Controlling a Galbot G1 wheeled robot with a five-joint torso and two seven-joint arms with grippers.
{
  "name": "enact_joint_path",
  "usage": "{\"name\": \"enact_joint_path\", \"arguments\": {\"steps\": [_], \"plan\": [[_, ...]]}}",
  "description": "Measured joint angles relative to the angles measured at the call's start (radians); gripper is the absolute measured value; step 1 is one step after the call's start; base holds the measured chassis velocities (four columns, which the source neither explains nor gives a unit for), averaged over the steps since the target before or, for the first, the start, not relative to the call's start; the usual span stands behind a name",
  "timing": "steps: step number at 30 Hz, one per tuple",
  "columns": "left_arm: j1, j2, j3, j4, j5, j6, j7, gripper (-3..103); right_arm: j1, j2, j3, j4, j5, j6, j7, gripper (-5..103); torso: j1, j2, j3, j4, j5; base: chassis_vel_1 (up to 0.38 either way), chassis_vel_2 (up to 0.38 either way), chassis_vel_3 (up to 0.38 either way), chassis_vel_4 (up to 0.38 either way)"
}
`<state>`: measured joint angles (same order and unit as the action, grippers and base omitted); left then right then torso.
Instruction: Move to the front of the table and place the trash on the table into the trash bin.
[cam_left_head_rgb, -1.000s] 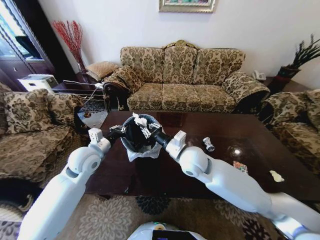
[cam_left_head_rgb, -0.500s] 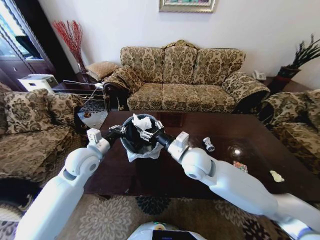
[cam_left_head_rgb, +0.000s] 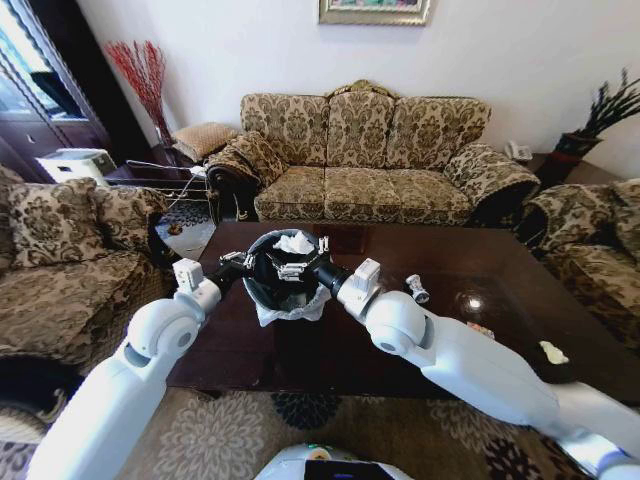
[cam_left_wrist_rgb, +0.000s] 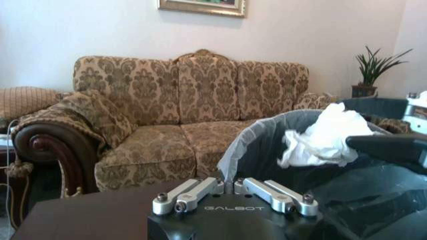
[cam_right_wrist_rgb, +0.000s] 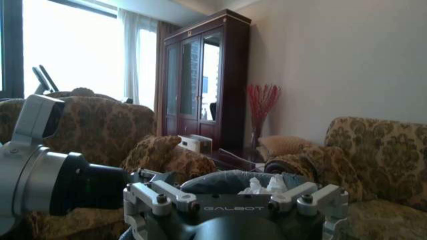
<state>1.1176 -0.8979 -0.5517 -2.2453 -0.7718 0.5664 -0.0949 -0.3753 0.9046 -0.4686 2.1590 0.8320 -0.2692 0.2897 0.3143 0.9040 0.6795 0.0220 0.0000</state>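
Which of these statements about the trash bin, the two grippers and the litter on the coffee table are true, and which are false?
1. The left gripper holds the rim of the trash bin. True.
2. The right gripper is open over the bin. True.
3. The crumpled white tissue lies on the sofa. False: it sits in the top of the bin.
4. The coffee table carries no more litter. False: a small silver can lies on it.
5. The bin stands on the carpet. False: it is above the table.
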Motion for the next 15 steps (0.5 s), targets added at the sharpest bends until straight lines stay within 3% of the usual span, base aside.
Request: {"name": "enact_joint_path", "arguments": {"steps": [4, 15], "plan": [[0.003, -0.001, -0.004, -0.006, -0.003, 0.001, -0.003, 3, 0.002, -0.019, -0.006, 0.004, -0.018, -0.009, -0.004, 100, 0.0, 0.0, 0.0, 0.0001, 0.0001, 0.0, 0.0, 0.0, 0.0], [0.001, -0.001, -0.01, 0.002, -0.025, 0.007, -0.009, 3, -0.009, -0.15, 0.048, 0.059, -0.077, -0.046, -0.103, 100, 0.0, 0.0, 0.0, -0.0002, 0.0001, 0.0, 0.0, 0.0, 0.0]]}}
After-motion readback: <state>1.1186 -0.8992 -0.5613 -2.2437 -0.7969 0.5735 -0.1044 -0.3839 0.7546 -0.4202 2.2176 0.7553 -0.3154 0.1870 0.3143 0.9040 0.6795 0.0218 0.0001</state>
